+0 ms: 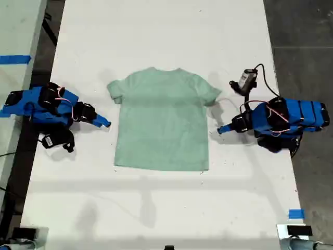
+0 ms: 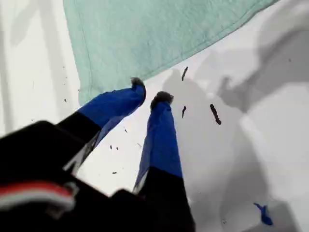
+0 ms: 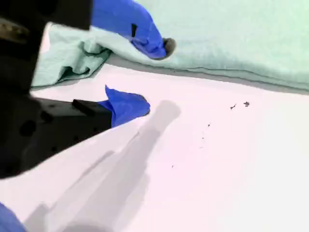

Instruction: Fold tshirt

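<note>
The pale mint tshirt (image 1: 162, 120) lies flat and face up in the middle of the white table (image 1: 156, 31), neck toward the far edge. My first gripper (image 1: 221, 128) is at the exterior view's right, low beside the tshirt's side edge. Its jaws are narrowly open (image 2: 149, 90), both fingertips just clear of the cloth edge (image 2: 154, 34) near the hem corner. My second gripper (image 1: 106, 123), at the exterior view's left, is open (image 3: 152, 75) just outside the other side edge (image 3: 231, 34). One finger (image 3: 161, 46) hangs by the edge, near the bunched sleeve (image 3: 72, 63). Neither holds cloth.
A small grey cylinder with a black cable (image 1: 244, 80) is attached to the first arm. Blue tape (image 1: 295, 213) marks the near corner at the exterior view's right. Dark specks (image 2: 215, 113) dot the table. Dark floor borders both long table edges.
</note>
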`<state>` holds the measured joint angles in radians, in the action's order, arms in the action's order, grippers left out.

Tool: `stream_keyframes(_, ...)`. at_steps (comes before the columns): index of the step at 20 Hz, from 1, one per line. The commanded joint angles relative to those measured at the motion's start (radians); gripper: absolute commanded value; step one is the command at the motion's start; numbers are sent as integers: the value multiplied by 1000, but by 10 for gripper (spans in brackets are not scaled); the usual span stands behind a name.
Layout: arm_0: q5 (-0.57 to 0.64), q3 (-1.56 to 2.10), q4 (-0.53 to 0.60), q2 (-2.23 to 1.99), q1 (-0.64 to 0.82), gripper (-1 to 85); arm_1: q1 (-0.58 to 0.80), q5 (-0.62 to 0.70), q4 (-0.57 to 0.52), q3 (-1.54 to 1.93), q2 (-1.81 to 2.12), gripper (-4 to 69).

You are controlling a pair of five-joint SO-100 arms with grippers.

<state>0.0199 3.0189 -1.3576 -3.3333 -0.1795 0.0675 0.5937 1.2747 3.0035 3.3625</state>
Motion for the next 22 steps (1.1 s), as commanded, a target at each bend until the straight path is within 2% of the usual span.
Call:
stream_keyframes(1, -61, -5, 80, 5, 75, 1, 123, -968, -54, -23, 5, -2)
stream_keyframes(6, -61, -3, 80, 5, 77, 1, 123, -956, -54, -20, 5, -2)
stream_keyframes(9, -138, -5, 43, 5, 95, 15, 115, -933, -29, -23, 5, -2)
stream_keyframes(13, -161, -18, 114, 5, 121, 0, 64, -896, -25, -54, 5, -2)
stream_keyframes(16, -150, -100, 120, 91, 172, 0, 69, -844, -8, -130, -31, -1)
stream_keyframes(19, -34, -307, 204, 405, 250, 0, 138, -719, 2, -331, -281, -1)
stream_keyframes(22, 150, -624, 133, 681, 391, 0, 290, -512, 83, -632, -568, -1)
